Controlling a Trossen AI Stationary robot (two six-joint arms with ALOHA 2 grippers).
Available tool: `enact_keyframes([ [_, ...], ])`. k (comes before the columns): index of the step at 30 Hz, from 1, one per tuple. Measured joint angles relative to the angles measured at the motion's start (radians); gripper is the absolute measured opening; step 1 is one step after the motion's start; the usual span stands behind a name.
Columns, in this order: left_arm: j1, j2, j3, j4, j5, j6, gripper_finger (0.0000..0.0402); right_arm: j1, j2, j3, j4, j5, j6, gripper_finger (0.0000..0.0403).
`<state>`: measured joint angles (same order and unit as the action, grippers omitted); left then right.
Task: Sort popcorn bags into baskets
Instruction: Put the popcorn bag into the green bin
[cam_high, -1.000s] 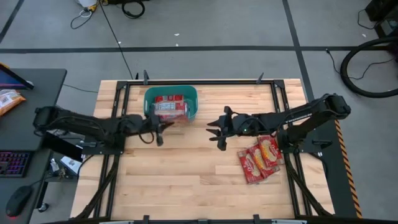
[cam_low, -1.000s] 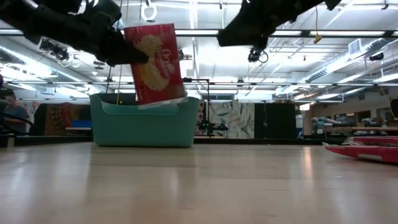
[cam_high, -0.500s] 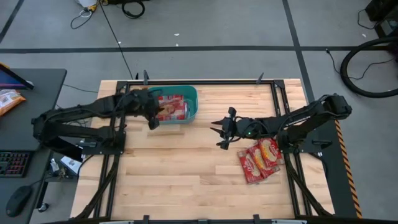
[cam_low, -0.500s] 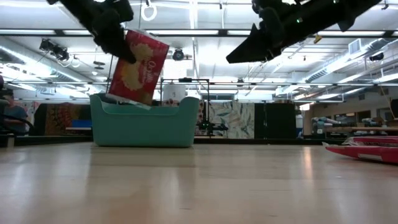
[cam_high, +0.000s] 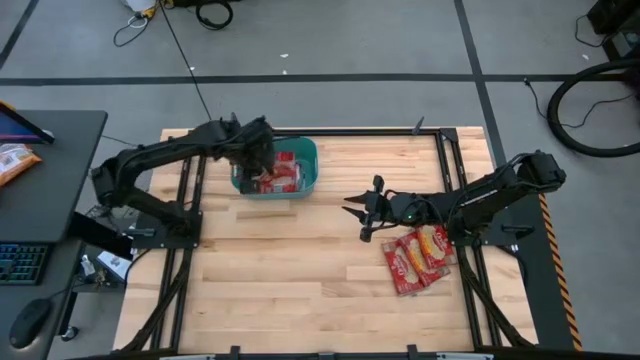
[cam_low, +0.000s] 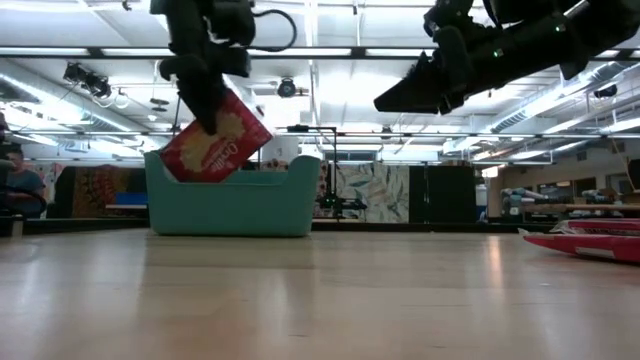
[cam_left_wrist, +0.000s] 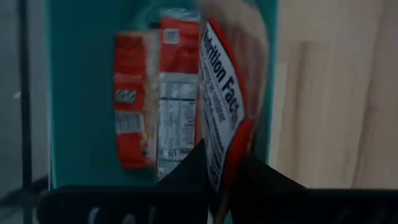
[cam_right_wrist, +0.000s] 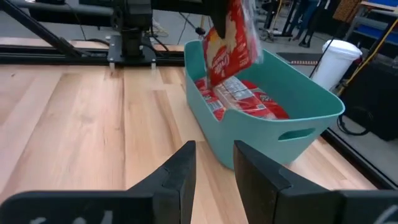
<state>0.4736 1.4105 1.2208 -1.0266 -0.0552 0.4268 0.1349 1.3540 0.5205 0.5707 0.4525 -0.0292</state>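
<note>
Red popcorn bag (cam_low: 213, 140) over basket (cam_low: 240, 197)

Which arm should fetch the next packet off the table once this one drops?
Right. The right tool hangs open and empty just beside the popcorn bags on the table. The left tool is over the teal basket, shut on a popcorn bag, far from that pile.

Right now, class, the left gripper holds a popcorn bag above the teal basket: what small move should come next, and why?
Probably open the left gripper and drop the bag. The held popcorn bag hangs tilted, its lower end already dipping inside the teal basket, above the bags lying there. The right gripper waits open above the table.
</note>
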Motion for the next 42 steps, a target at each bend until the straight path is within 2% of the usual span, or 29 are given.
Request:
enact_keyframes([
  [4,0.019,0.076,0.063,-0.027,0.050,0.135,0.0038,0.000,0.000,-0.001,0.002,0.000,0.000,0.0112],
  [8,0.024,0.131,0.068,0.026,0.056,0.230,0.0041,0.003,0.000,-0.001,-0.008,-0.003,0.010,0.0112],
  [12,0.015,0.178,0.064,0.044,0.031,0.273,0.0068,0.021,0.001,-0.001,-0.071,-0.037,0.059,0.0112],
  [17,-0.014,0.188,0.064,0.116,-0.100,0.296,0.0136,0.045,0.001,-0.001,-0.082,-0.031,0.079,0.0112],
  [20,-0.049,0.172,0.064,0.168,-0.271,0.289,0.0169,0.061,0.001,-0.001,-0.086,-0.026,0.079,0.0112],
  [23,-0.099,0.161,0.066,0.214,-0.465,0.226,0.0182,0.074,0.001,-0.001,-0.095,-0.004,0.079,0.0112],
  [24,-0.112,0.154,0.065,0.214,-0.487,0.195,0.0183,0.077,0.001,-0.001,-0.100,0.011,0.079,0.0112],
  [26,-0.138,0.128,0.064,0.215,-0.420,0.133,0.0180,0.087,0.001,-0.001,-0.113,0.033,0.079,0.0112],
  [29,-0.155,0.072,0.064,0.237,-0.206,0.036,0.0166,0.111,-0.005,-0.001,-0.157,0.074,0.078,0.0112],
  [31,-0.165,0.041,0.065,0.256,-0.122,-0.013,0.0156,0.128,-0.018,-0.001,-0.188,0.125,0.079,0.0112],
  [36,-0.192,-0.016,0.050,0.259,0.008,-0.133,0.0142,0.163,-0.050,0.000,-0.229,0.183,0.108,0.0109],
  [39,-0.232,-0.043,-0.032,0.331,0.083,-0.177,0.0142,0.173,-0.066,0.000,-0.297,0.186,0.161,0.0107],
  [42,-0.283,-0.072,-0.156,0.457,0.097,-0.211,0.0142,0.172,-0.066,0.000,-0.313,0.192,0.195,0.0106],
])
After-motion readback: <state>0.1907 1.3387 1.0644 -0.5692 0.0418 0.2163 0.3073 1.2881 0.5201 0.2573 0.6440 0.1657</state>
